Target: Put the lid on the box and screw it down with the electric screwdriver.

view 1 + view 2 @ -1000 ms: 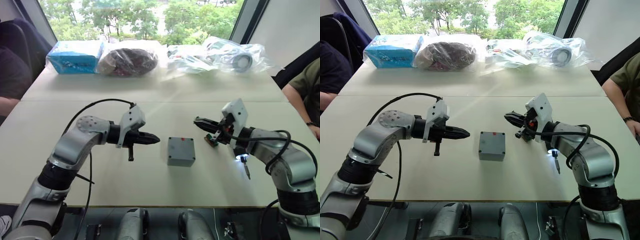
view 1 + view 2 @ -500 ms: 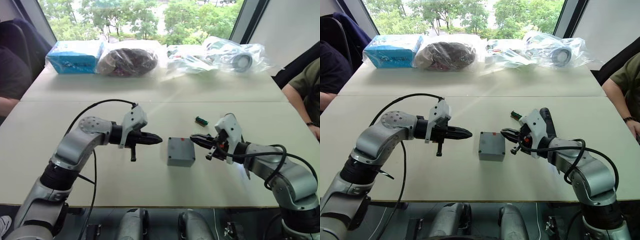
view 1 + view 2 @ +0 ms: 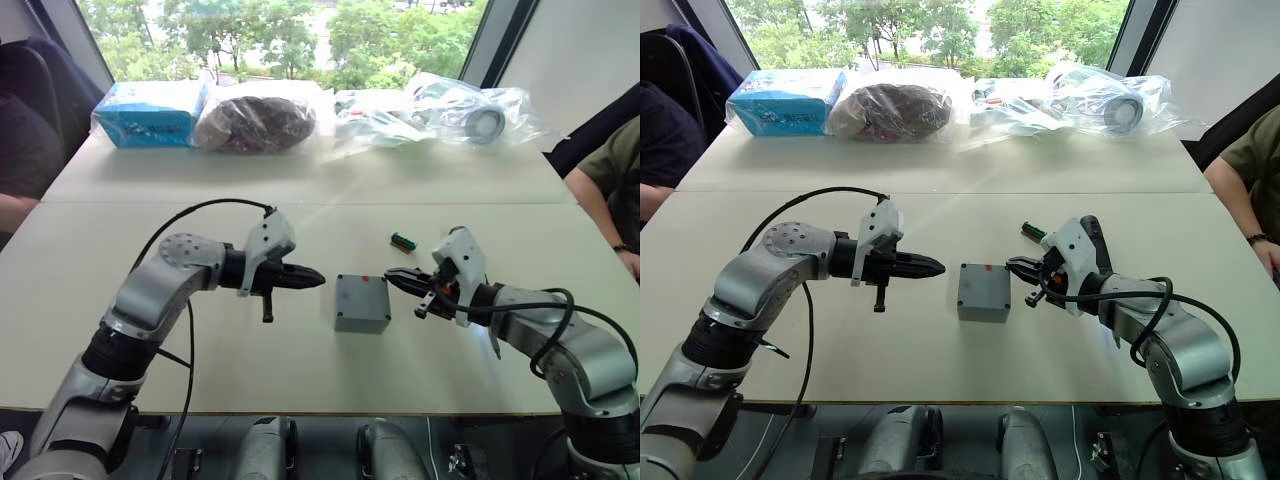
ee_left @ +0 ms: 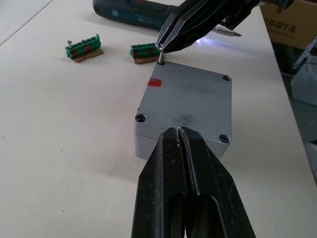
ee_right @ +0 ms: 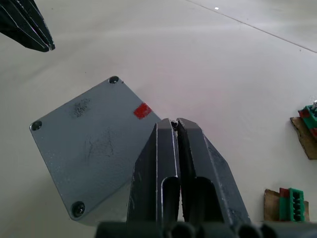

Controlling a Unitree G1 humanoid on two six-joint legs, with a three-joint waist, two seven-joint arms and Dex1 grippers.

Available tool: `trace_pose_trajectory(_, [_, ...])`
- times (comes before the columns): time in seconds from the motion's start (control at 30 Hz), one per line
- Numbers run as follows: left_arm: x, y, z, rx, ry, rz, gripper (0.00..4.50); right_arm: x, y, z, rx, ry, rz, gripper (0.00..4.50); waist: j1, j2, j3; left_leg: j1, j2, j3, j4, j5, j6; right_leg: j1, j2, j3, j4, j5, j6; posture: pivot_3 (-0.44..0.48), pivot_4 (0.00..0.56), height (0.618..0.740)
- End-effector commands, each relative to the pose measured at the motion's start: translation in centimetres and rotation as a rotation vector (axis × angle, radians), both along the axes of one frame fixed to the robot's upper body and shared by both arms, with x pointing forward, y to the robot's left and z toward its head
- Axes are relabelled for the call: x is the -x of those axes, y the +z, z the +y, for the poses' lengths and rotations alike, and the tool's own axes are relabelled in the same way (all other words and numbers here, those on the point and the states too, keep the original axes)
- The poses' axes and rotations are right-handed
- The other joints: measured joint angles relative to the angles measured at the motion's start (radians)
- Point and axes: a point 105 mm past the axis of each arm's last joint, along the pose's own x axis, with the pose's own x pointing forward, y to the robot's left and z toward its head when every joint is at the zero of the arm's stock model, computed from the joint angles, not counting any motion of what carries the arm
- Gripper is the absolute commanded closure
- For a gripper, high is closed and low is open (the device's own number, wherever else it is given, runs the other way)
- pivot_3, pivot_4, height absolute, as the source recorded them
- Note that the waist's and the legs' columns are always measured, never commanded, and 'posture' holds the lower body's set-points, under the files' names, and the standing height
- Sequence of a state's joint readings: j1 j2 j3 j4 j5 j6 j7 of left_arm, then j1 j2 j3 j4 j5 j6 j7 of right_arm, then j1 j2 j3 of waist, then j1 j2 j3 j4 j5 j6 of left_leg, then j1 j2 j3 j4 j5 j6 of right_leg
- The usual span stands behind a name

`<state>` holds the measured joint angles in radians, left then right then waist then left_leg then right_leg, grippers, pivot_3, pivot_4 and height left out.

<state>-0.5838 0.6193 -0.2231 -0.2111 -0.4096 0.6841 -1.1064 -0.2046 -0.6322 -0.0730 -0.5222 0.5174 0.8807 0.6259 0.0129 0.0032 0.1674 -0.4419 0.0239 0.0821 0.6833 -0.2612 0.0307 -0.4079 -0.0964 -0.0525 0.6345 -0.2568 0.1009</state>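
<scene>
bare table point(image 3: 300, 360) around the box point(image 3: 361, 303); green connector point(image 3: 402, 241) behind the right claw point(image 3: 391, 276)

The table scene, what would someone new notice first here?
The grey box at mid-table, lid on with a red mark, catches the eye, a black claw pointing at it from each side. The right claw holds a small screw over one corner hole; the left claw hovers shut beside the box. Plastic-wrapped bags line the far edge.

Lid point(image 4: 190, 101) on box point(image 4: 148, 144); right gripper point(image 4: 162, 47) pinching screw point(image 4: 161, 58) at corner; left gripper point(image 4: 179, 133) closed.
</scene>
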Motion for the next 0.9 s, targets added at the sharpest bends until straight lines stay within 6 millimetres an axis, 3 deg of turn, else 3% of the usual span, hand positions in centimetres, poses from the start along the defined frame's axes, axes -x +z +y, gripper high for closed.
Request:
trace_pose_trajectory(0.03, [0.0,0.6,-0.3,0.006,-0.015,-0.036,4.5,0.1,0.5,0.2,0.008,0.02,-0.022,4.43,0.0,0.0,0.0,0.0,0.0,0.0,0.0,0.0,0.0,0.0,0.0,0.0,0.0,0.0,0.0,0.0,0.15,0.74])
trace_pose_trajectory(0.3, [0.0,0.5,-0.4,0.006,-0.014,-0.036,4.5,0.1,0.0,0.2,0.024,0.019,-0.014,4.43,0.0,0.0,0.0,0.0,0.0,0.0,0.0,0.0,0.0,0.0,0.0,0.0,0.0,0.0,0.0,0.0,0.15,0.74])
trace_pose_trajectory(0.4, [0.0,0.5,-0.4,0.007,-0.014,-0.037,4.5,0.1,0.3,0.1,0.023,0.018,-0.016,3.62,0.0,0.0,0.0,0.0,0.0,0.0,0.0,0.0,0.0,0.0,0.0,0.0,0.0,0.0,0.0,0.0,0.15,0.74])
trace_pose_trajectory(0.67, [0.2,1.0,-0.6,0.026,-0.027,-0.04,4.5,-0.1,1.7,-0.7,0.012,0.001,-0.026,0.47,0.0,0.0,0.0,0.0,0.0,0.0,0.0,0.0,0.0,0.0,0.0,0.0,0.0,0.0,0.0,0.0,0.15,0.74])
trace_pose_trajectory(0.8, [0.5,3.0,-1.4,0.088,-0.061,-0.061,4.5,-1.1,5.0,-2.6,-0.078,-0.093,-0.032,0.47,0.001,0.0,0.0,0.0,0.0,0.0,0.0,0.0,0.0,0.0,0.0,0.0,0.0,0.0,0.0,0.0,0.15,0.74])
trace_pose_trajectory(0.9, [0.9,4.0,-2.2,0.101,-0.105,-0.098,4.5,-3.5,7.1,-6.8,-0.104,-0.306,0.013,0.47,0.0,0.0,0.0,0.0,0.0,0.0,0.0,0.0,0.0,0.0,0.0,0.0,0.0,0.0,0.0,0.0,0.15,0.74])
